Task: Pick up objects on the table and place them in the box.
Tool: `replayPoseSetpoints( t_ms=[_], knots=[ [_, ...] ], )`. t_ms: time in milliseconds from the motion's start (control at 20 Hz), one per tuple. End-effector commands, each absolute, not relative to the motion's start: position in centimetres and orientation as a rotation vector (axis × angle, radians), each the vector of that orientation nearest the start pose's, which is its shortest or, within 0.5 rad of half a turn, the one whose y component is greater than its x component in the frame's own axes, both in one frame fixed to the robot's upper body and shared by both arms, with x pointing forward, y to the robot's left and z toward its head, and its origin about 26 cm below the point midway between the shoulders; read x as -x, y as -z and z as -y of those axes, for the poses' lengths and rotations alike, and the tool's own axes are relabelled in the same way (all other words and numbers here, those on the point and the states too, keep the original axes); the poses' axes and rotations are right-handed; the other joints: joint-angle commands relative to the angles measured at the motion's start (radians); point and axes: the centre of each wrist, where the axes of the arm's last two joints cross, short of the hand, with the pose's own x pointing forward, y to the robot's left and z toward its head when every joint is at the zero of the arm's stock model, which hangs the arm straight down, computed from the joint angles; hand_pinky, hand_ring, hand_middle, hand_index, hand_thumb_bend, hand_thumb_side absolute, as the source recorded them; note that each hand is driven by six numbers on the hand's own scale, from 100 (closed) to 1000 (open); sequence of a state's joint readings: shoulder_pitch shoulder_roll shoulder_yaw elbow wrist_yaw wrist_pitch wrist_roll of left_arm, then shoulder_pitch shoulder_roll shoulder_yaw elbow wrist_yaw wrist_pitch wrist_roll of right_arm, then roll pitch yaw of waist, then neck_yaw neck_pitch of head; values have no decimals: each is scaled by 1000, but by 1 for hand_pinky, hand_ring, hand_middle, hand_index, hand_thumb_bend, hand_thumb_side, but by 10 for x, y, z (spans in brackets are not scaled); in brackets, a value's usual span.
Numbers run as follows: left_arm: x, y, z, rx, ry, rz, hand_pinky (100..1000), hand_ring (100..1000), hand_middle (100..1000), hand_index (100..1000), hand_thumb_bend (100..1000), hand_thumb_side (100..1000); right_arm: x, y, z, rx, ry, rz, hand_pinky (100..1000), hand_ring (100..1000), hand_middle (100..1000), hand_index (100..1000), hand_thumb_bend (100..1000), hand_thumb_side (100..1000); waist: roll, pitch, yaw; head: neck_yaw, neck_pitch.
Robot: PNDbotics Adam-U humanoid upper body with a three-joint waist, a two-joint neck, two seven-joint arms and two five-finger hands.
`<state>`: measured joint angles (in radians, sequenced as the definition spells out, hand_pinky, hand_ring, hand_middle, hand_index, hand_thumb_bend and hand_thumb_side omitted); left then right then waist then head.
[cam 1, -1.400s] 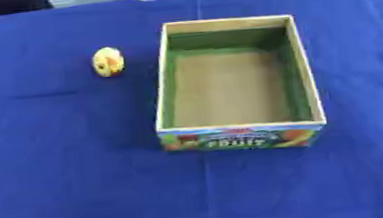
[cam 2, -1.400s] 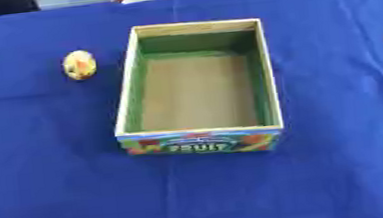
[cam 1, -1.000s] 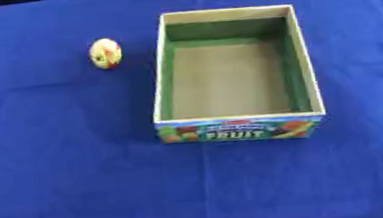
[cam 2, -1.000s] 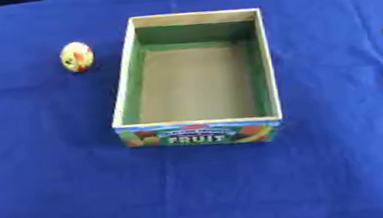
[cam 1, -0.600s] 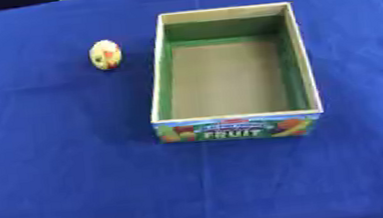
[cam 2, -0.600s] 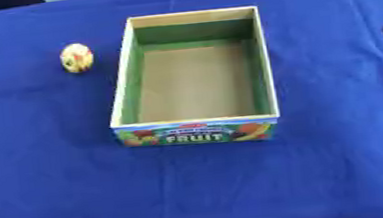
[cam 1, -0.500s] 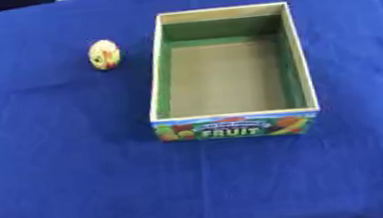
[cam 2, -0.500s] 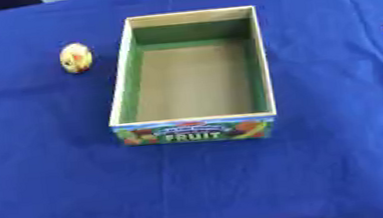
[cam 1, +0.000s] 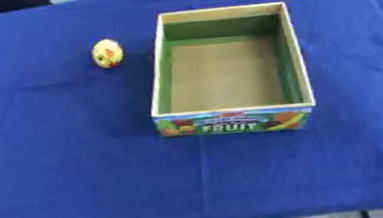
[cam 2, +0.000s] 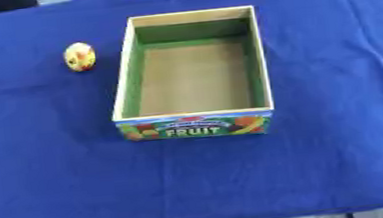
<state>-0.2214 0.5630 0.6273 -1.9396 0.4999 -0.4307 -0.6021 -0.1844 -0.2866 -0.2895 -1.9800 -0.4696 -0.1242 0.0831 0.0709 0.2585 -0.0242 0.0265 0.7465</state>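
Left eye view: we judge the pick not yet begun; box (cam 1: 234, 120) empty, neither hand in view, so we cannot tell how the fingers stand
Small yellow egg-shaped object (cam 1: 107, 53), red-marked, lies on the blue counter (cam 1: 69, 173) near the box's left wall, apart; next we need a hand to reach and grasp it

I'm getting even, fairly bright light from overhead; no glare on the blue cloth over the worktop (cam 1: 70, 183); both eyes read soft, edges smeared, the lettering on the box (cam 1: 235, 124) only just legible; shade pools inside its green walls and along its left side; the small yellow object (cam 1: 107, 53) is blurred, a faint shadow beneath it.
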Motion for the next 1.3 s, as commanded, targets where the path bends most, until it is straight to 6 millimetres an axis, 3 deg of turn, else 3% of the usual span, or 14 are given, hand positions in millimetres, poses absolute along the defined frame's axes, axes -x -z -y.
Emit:
replayPoseSetpoints(
  t_ms=[50, 450, 700, 900, 1100, 1300],
  knots=[
    [-254, -289, -445, 439, -1151, -3264, 678, 676, 732, 969, 100, 759, -278, -189, 339, -128, 46, 2363, 548, 779, 505, 864, 100, 1000, -3, -20, -4, 4, 2],
    [-297, -320, -445, 531, -1711, -2993, 681, 732, 784, 1000, 100, 761, -279, -187, 336, -149, 35, 2356, 550, 782, 504, 863, 100, 1000, -16, -14, -26, 3, -42],
    [-318, -316, -453, 586, -1950, -2870, 682, 748, 794, 1000, 100, 804, -279, -186, 333, -160, 12, 2358, 551, 783, 504, 864, 100, 1000, -16, -5, -40, 13, -56],
    [-358, -286, -490, 882, -2331, -2624, 664, 736, 757, 984, 100, 820, -280, -186, 331, -166, -3, 2356, 552, 785, 504, 863, 100, 1000, -12, -1, -51, 33, -48],
    [-376, -282, -489, 963, -2467, -2538, 652, 737, 748, 973, 100, 820, -281, -187, 330, -173, -21, 2359, 553, 786, 504, 864, 100, 1000, -11, 7, -59, 48, -56],
    [-394, -280, -476, 1004, -2536, -2473, 656, 743, 755, 1000, 100, 835, -282, -186, 327, -185, -33, 2360, 554, 787, 504, 864, 100, 1000, -13, 13, -69, 65, -60]
  ],
)
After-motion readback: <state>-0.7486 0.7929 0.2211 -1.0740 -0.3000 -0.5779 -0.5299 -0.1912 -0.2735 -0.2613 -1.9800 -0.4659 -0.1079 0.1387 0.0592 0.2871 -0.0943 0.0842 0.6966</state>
